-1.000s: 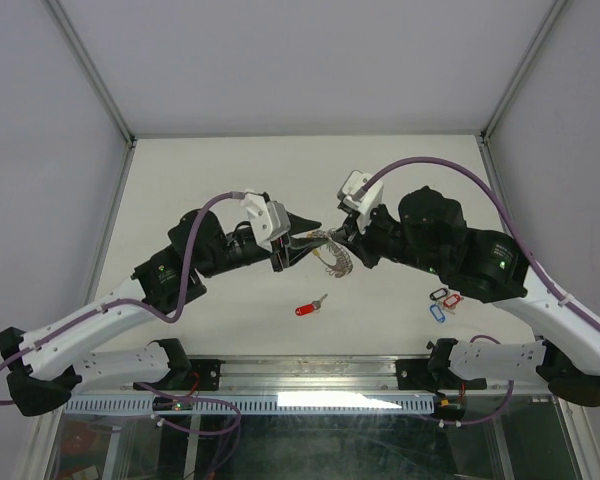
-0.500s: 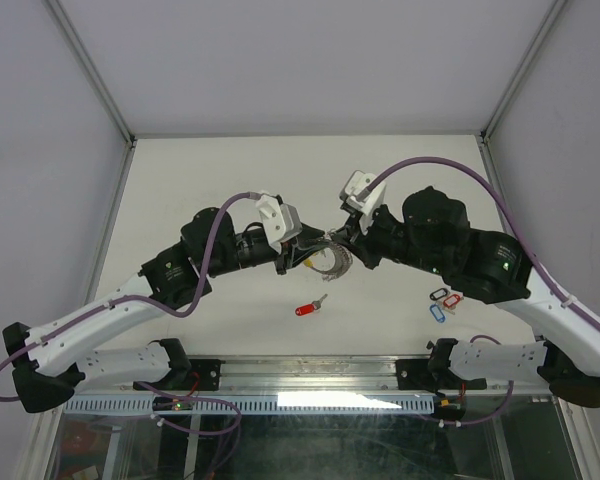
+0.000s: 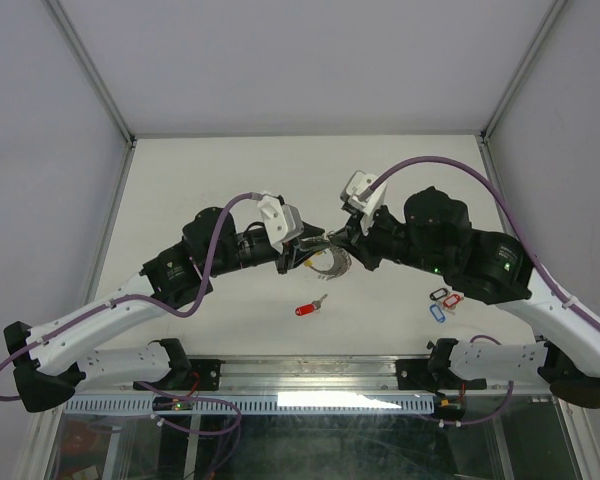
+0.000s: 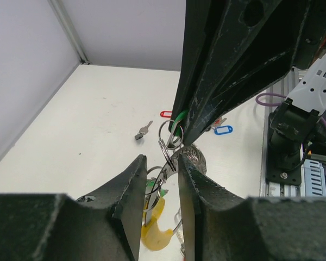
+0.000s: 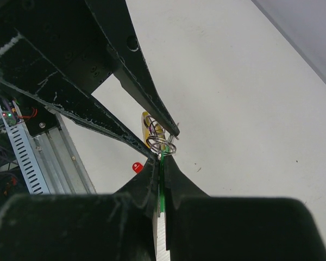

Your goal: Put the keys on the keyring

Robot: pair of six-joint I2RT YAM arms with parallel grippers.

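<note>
The keyring [image 3: 332, 262], a silvery coiled loop, is held above the table between both grippers. My left gripper [image 3: 308, 250] is part open around its wire and small rings [image 4: 164, 163], which cross the gap between the fingers [image 4: 131, 187]. A yellow tag [image 4: 155, 227] hangs below. My right gripper [image 3: 340, 238] is shut on a green-tagged key [image 5: 163, 187], its tip at the rings [image 5: 162, 144]. The green tag also shows in the left wrist view [image 4: 178, 120]. A red-tagged key [image 3: 310, 307] lies on the table in front.
Red and blue tagged keys [image 3: 443, 302] lie at the right front, also in the left wrist view [image 4: 223, 129]. A loose key [image 4: 144, 129] lies near them. The two grippers' fingers nearly touch. The metal rail [image 3: 310, 375] runs along the near edge.
My left wrist rolled and shifted slightly right toward the right gripper, bringing the rings to the green key. The right arm barely moved.
</note>
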